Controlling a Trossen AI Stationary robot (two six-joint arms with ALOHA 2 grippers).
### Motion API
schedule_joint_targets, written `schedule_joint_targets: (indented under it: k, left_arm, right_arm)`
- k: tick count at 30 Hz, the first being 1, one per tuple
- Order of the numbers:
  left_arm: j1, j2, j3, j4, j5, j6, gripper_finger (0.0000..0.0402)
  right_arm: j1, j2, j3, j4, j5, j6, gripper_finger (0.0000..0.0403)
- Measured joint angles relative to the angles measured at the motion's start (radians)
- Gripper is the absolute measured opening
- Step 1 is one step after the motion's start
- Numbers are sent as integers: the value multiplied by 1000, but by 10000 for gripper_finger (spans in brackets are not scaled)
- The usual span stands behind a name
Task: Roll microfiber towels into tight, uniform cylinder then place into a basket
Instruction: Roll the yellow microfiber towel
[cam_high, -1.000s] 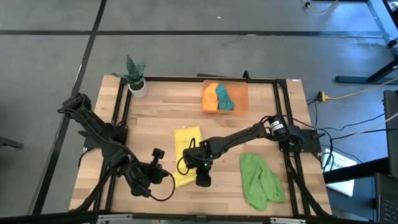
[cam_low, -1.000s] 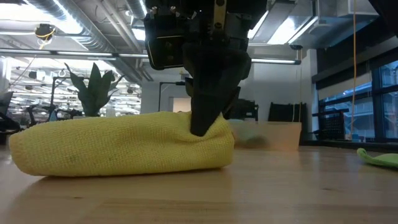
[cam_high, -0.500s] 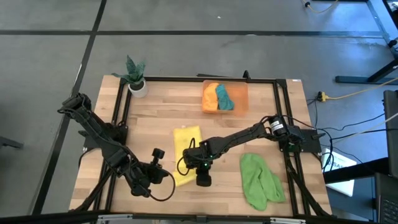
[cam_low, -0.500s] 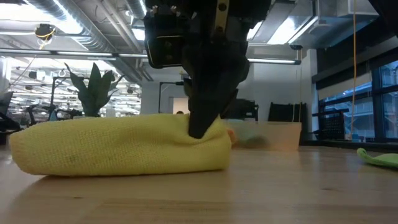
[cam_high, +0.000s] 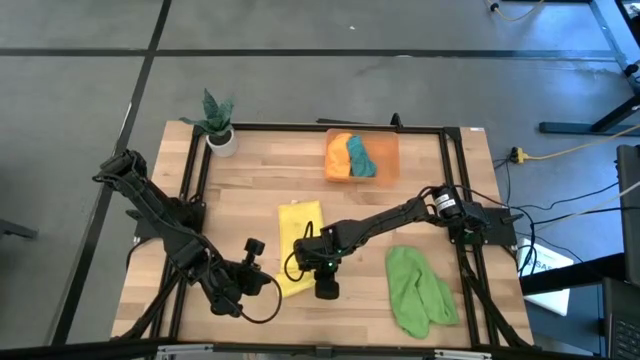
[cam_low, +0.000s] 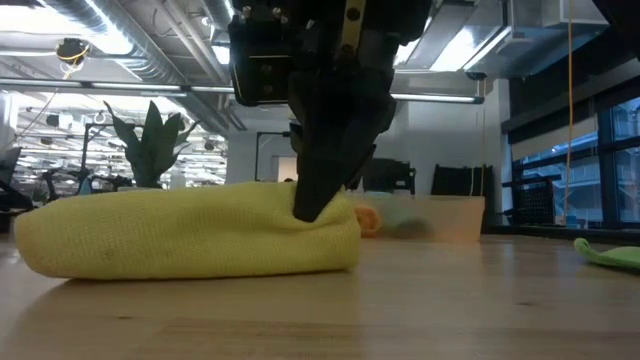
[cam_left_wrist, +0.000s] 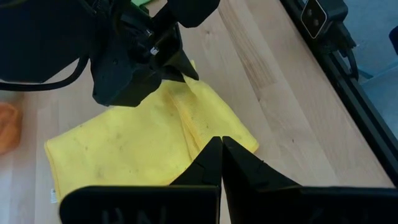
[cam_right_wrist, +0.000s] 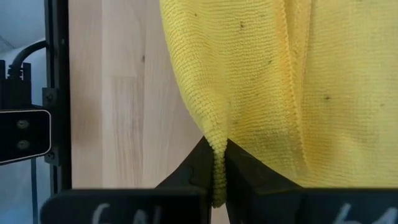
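The yellow towel lies lengthwise on the table's middle; in the low view it shows as a low, rounded mound. My right gripper is shut on its near right part. My left gripper is shut and sits just off the towel's near left end; I see no touch. The orange basket at the far edge holds an orange towel and a teal towel. A light green towel lies crumpled at the near right. My right gripper pinches a bunched edge of the yellow towel between its two fingers, at the towel's near right end. The fingers come from above, slanting down. One layer or several, I cannot tell. The rest of the towel lies slack on the table.
A white pot with a green plant stands at the far left corner. A black frame rail runs round the tabletop. Bare wood lies between the yellow towel and the basket and along the near edge.
My right gripper's fingertips have shifted a little toward the table's left, drawing the towel's pinched right end with them. That end now sits farther in, while the towel's left end has stayed put.
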Motion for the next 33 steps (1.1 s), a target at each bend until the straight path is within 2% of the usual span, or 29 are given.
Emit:
schedule_joint_targets:
  k: [4,14,16,20,25,28,33]
  left_arm:
    - [0,0,0,0,0,0,0]
    - [0,0,0,0,0,0,0]
    - [0,0,0,0,0,0,0]
    - [0,0,0,0,0,0,0]
    - [0,0,0,0,0,0,0]
    - [0,0,0,0,0,0,0]
    - [0,0,0,0,0,0,0]
  right_arm:
    - [0,0,0,0,3,16,45]
    - [2,0,0,-9,25,21,132]
    - [2,0,0,-21,6,18,139]
    - [-2,0,0,-35,-102,-23,142]
    - [-3,-6,0,-58,-120,-65,142]
    - [-5,-27,0,-62,-78,-85,142]
    - [4,-89,0,-122,100,-85,142]
